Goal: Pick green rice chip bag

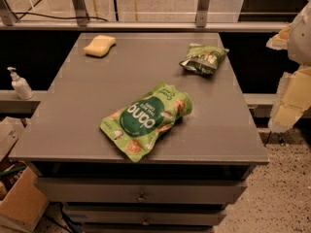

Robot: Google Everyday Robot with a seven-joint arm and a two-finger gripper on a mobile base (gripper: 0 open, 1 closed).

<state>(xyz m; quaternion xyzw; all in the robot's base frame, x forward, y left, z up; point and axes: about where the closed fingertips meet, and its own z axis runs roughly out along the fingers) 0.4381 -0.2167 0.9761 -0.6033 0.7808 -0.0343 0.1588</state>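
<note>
The green rice chip bag [146, 120] lies flat near the front middle of the grey cabinet top [77, 106]. It is a large light-green pouch with a dark green oval bearing white letters and pictures of chips. My gripper [290, 98] hangs at the right edge of the view, beyond the cabinet's right side, well to the right of the bag and apart from it. It holds nothing that I can see.
A smaller darker-green bag [204, 58] lies at the back right of the top. A yellow sponge [100, 45] lies at the back left. A white pump bottle [20, 85] stands on a ledge to the left. Cardboard boxes [19, 198] sit on the floor at the lower left. Drawers [141, 193] run below the front edge.
</note>
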